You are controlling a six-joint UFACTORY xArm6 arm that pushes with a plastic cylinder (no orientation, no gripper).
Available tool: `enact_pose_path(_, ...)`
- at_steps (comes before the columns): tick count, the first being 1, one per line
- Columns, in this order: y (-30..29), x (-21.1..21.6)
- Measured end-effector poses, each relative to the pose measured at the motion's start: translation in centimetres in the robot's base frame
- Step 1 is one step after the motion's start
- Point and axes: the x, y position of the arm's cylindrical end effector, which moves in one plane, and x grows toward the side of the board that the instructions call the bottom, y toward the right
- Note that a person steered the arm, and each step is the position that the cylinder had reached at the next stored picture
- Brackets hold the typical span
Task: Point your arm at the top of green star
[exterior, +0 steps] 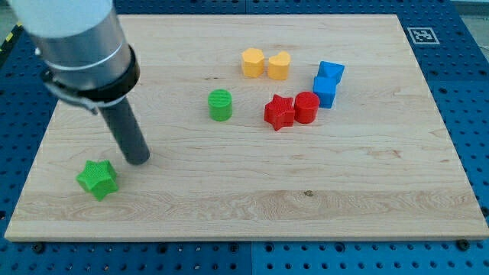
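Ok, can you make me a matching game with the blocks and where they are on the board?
Things:
1. green star
2. green cylinder
3. red star
4. my tip

Places:
A. touching the red cylinder, on that block's left in the view
B. just up and to the view's right of the green star
C. near the board's bottom left corner in the view
D. alone near the middle, to the view's left of the red blocks

Pairs: 1-C, 2-D, 3-A, 4-B
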Motion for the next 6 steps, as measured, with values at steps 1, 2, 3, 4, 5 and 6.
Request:
enact_pose_path(1, -1.9, -0.9)
enact_pose_path(2, -4.9, -0.9)
enact_pose_path(3, -5.0, 0.1)
enact_pose_path(4, -5.0, 1.0)
enact_pose_path(5, -5.0, 1.3)
enact_pose_path(6, -5.0, 1.3)
